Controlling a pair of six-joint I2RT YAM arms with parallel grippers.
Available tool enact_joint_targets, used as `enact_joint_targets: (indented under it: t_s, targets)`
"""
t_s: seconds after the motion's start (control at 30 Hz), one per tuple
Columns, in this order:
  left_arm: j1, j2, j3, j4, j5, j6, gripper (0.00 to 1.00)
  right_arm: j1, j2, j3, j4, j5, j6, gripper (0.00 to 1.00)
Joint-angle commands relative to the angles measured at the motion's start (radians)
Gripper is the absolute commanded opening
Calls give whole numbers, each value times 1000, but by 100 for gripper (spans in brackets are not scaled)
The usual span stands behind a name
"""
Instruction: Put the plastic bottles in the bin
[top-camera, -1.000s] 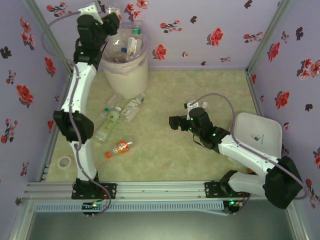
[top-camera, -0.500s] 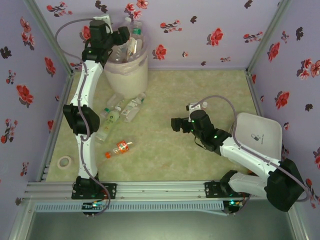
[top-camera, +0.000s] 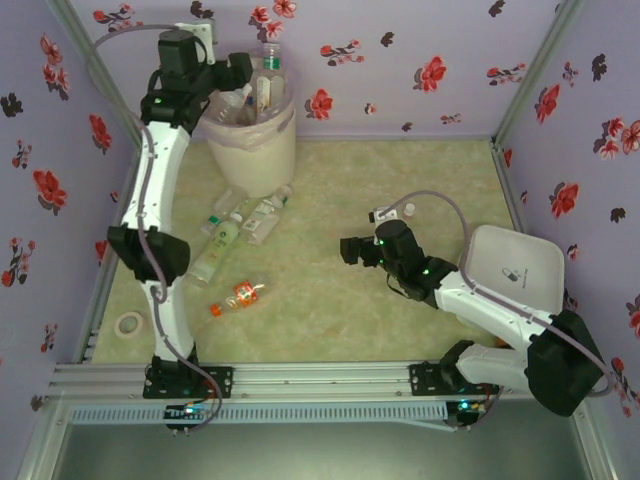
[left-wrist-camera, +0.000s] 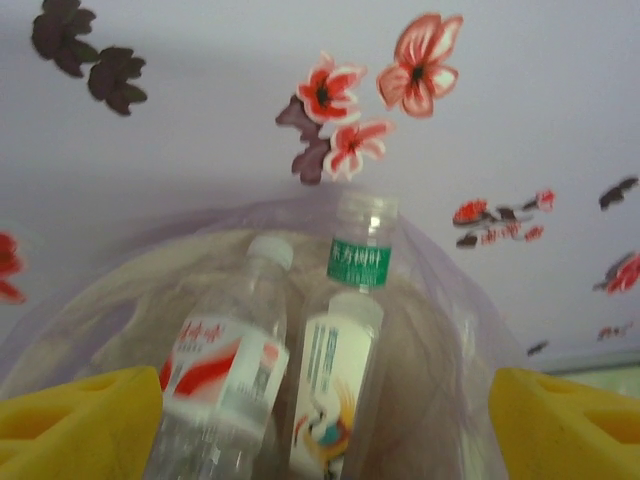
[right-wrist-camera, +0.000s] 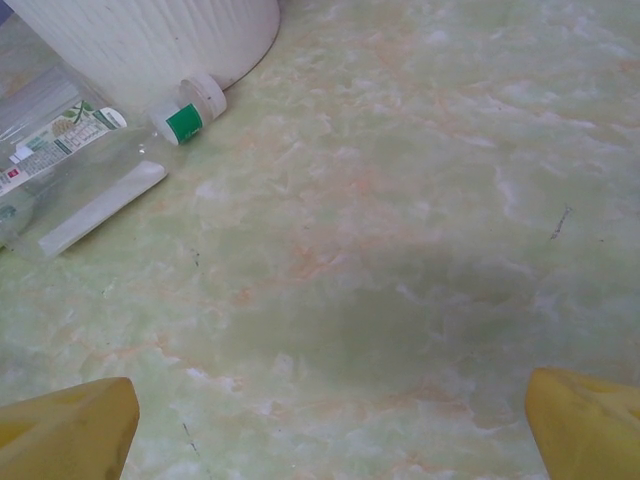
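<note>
The bin (top-camera: 256, 155), cream-white with a pinkish bag, stands at the far left. My left gripper (top-camera: 236, 72) hovers over its left rim, open, with nothing between the yellow fingers (left-wrist-camera: 80, 420). Below it in the bag (left-wrist-camera: 455, 300) stand a red-white labelled bottle and a white-labelled one (left-wrist-camera: 335, 395) with a green neck band. More plastic bottles lie on the table by the bin's base (top-camera: 262, 215), one green-labelled (top-camera: 218, 245) and one orange (top-camera: 240, 293). My right gripper (top-camera: 350, 250) hangs open low over the mid-table (right-wrist-camera: 325, 420); a green-capped bottle (right-wrist-camera: 90, 175) lies ahead of it.
A white tray (top-camera: 515, 265) sits at the right, beside my right arm. A roll of tape (top-camera: 128, 323) lies near the front left corner. Flowered walls close in the table on three sides. The bin's ribbed wall (right-wrist-camera: 150, 40) rises behind the green-capped bottle.
My left gripper has opened above the bin, and the clear bottle it held now stands inside. Its wrist has swung a little leftward. The right arm has barely moved.
</note>
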Motion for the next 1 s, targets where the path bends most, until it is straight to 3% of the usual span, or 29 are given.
enact_joint_targets:
  t_s: [0.0,0.2,0.4,0.6,0.8,0.97]
  targets:
    - [-2,-187,-200,-78,-30,66,87,5,23,28,18,47,18,99]
    - [34,-530,-695,-61,-35,23,90,-12,110,111,-36,30,100,99]
    - [45,-674,-1030,-100,30,-70,89,-49,191,175,-41,-24,140,99]
    - [-46,-634,-1208,48,41,-147,86,-66,221,175,-3,-8,217,99]
    - [-114,-512,-1249,116,-18,-128,97,-71,154,116,8,36,234,99]
    - [-134,-404,-1287,215,-47,-111,98,-87,117,104,-30,43,223,99]
